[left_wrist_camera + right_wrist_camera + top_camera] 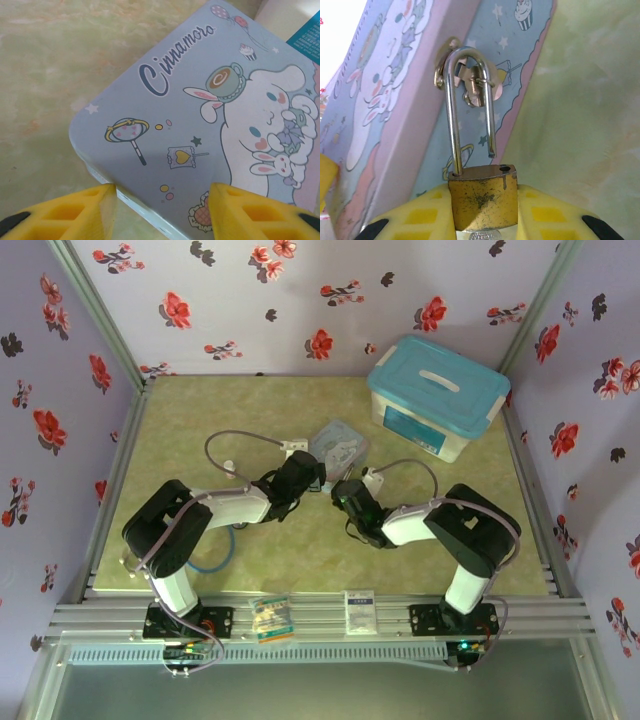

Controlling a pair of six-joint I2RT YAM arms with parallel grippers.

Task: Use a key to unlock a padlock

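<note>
Within the right hand's (482, 192) tight grip sits the scratched brass padlock (481, 205), its silver shackle (451, 100) open.

The left arm (170, 530) and right arm (470, 525) have black joints and white links. A grey cable (245, 431) loops off each wrist. The left gripper (161, 194) has yellow fingers (250, 212) with square pockets, seemingly black-backed.

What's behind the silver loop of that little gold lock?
The cartoon tin and its small metal clasp. The padlock's loop covers part of the clasp, so whether it threads through is unclear.
</note>
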